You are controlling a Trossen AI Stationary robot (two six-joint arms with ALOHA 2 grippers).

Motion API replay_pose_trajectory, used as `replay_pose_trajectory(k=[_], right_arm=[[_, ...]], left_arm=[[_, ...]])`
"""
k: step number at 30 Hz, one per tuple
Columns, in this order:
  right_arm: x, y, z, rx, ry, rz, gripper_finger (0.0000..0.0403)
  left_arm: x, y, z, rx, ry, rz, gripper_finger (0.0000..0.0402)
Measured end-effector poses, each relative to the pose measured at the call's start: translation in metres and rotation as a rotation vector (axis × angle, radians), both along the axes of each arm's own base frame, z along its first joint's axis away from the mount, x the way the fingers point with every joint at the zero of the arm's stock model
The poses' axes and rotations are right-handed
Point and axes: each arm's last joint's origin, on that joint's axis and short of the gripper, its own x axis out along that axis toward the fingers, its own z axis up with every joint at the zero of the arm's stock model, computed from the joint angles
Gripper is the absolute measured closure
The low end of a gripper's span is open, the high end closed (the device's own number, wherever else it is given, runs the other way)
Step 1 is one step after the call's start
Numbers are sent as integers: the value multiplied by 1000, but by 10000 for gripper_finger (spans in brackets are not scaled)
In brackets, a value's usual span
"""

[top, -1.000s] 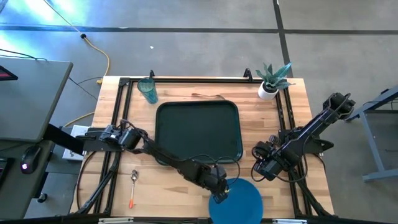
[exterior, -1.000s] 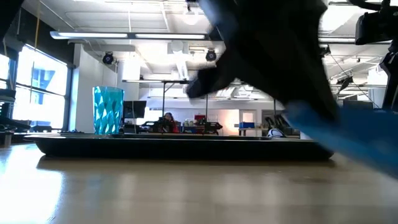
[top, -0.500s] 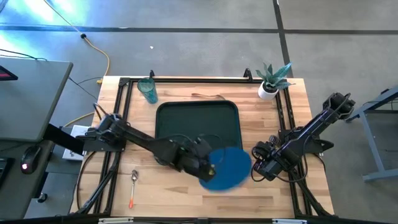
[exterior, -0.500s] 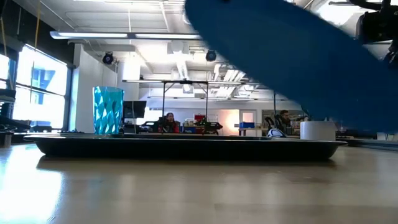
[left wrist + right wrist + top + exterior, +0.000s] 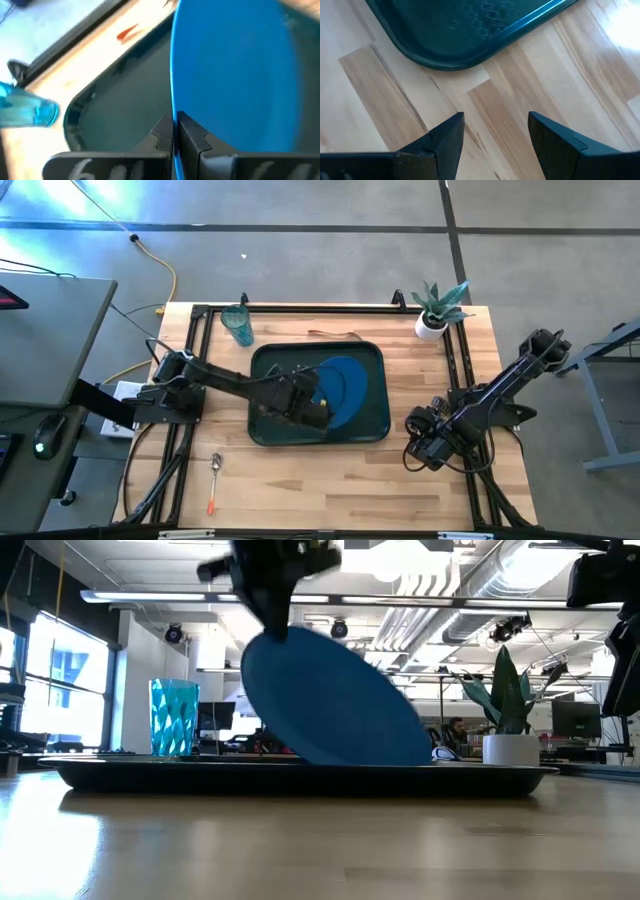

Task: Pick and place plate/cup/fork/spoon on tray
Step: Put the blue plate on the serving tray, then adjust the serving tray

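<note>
— Left gripper point(image 5: 174, 136)?
— Pinched on the plate point(image 5: 340, 391) rim, plate tilted over the tray point(image 5: 372, 425), low edge at its floor.
— Right gripper point(image 5: 492, 132)?
— Fingers spread, holding nothing, right of the tray.

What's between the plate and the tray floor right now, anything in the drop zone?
Nothing visible. The left tool holds the plate by its rim, tilted, over the tray, whose floor shows bare around the plate. The cup stands on the table beyond the tray's far left corner; the spoon lies on the near side, both outside it.
</note>
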Motion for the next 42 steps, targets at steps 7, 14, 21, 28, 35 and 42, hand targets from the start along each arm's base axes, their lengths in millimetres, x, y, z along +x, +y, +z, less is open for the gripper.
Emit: replay_pose_trajectory(k=[7, 14, 21, 28, 35, 42], right_arm=[[0, 0, 0, -2, -3, -4, 192], [0, -1, 0, -17, -17, -7, 192], [1, -1, 0, -25, -26, -8, 192], [1, -1, 1, -32, -34, -9, 192], [3, -1, 1, -69, -88, -18, 192], [13, 3, -8, -169, -178, -45, 192]], left_arm=[[-1, 30, -25, -72, 111, 36, 400], [-11, 54, -52, -59, 197, 93, 398], [-14, 73, -75, -75, 206, 123, 369], [-17, 82, -92, -76, 228, 83, 345], [-26, 87, -104, -52, 281, 98, 343], [-31, 82, -102, -33, 275, 114, 342]])
